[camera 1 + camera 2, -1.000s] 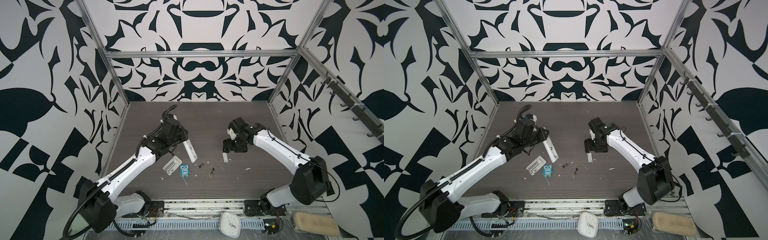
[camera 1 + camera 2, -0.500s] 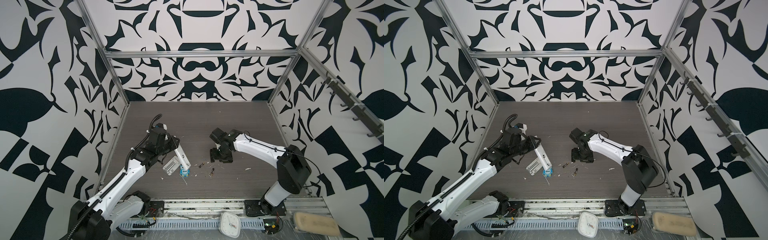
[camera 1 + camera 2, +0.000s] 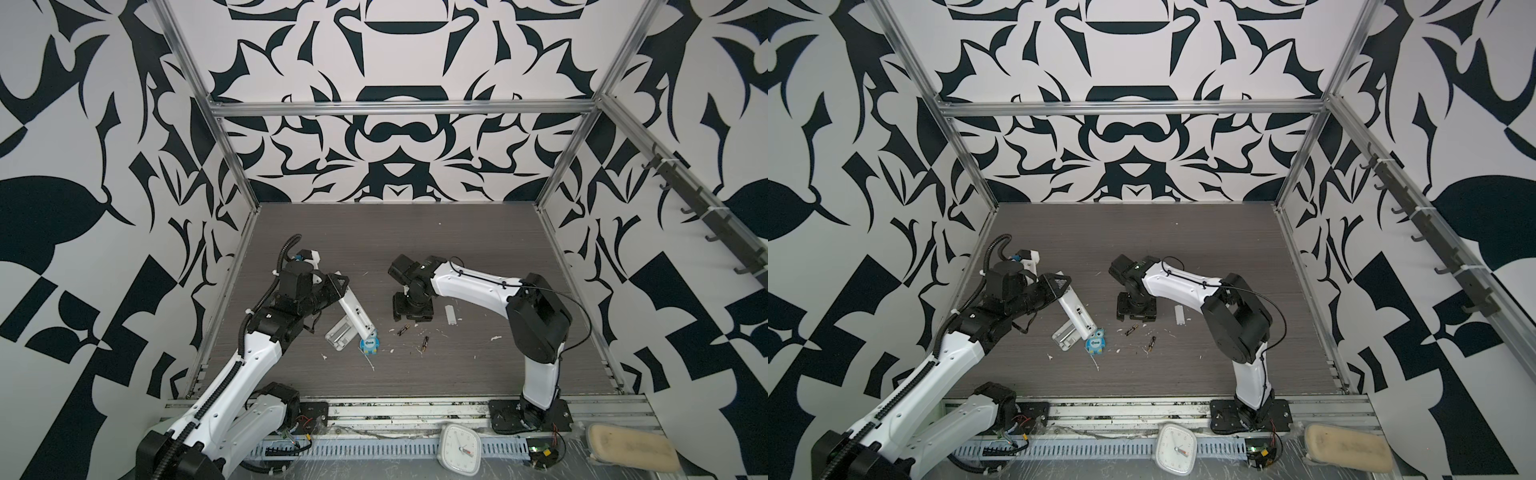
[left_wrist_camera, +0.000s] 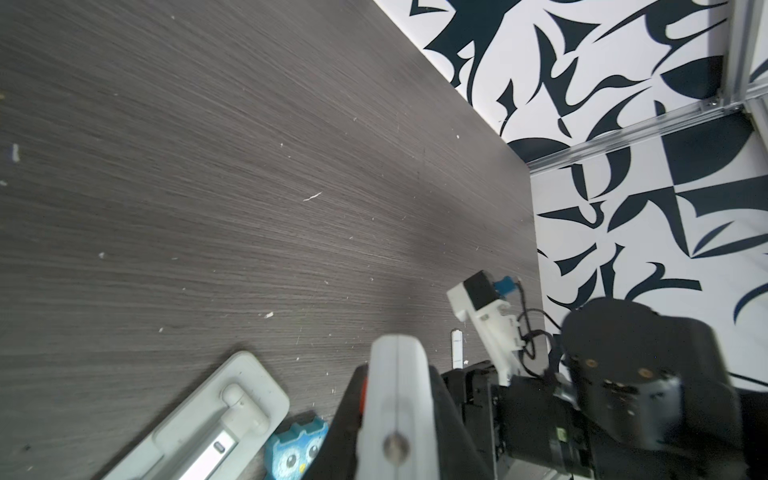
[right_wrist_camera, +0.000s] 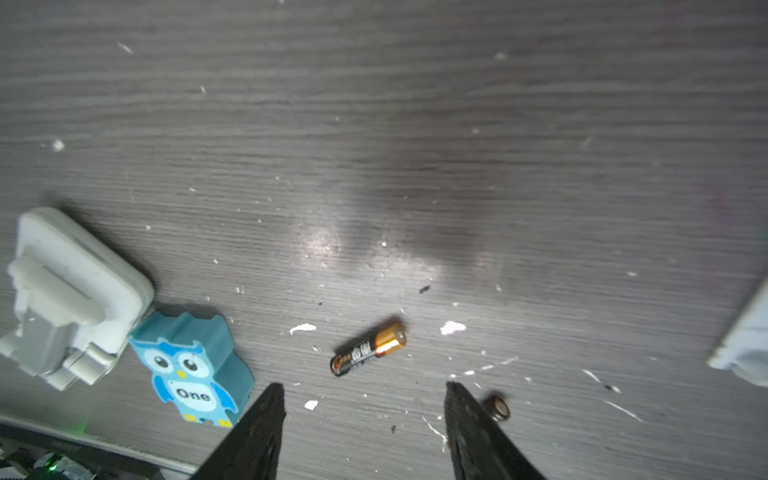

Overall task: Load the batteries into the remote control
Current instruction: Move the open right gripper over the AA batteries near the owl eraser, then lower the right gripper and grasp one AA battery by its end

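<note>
Two counted, loose on the table (image 5: 415, 124): first battery (image 5: 368, 349) ahead of the right pincer (image 5: 363, 395), jaws apart and empty; second battery (image 5: 498, 408) half hidden behind a finger (image 5: 469, 424). One remote control (image 3: 355, 313), clamped in the left pincer (image 3: 337, 289), slants down beside one owl figure (image 3: 369, 345).

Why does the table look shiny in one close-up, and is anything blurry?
Right wrist view: light glares off the table as a white patch, a dark shadow beside it; the battery is sharp, the tray at the edge smeared. Left wrist view: no glare, wood grain crisp. Both top views: even light, no strong shadows.
</note>
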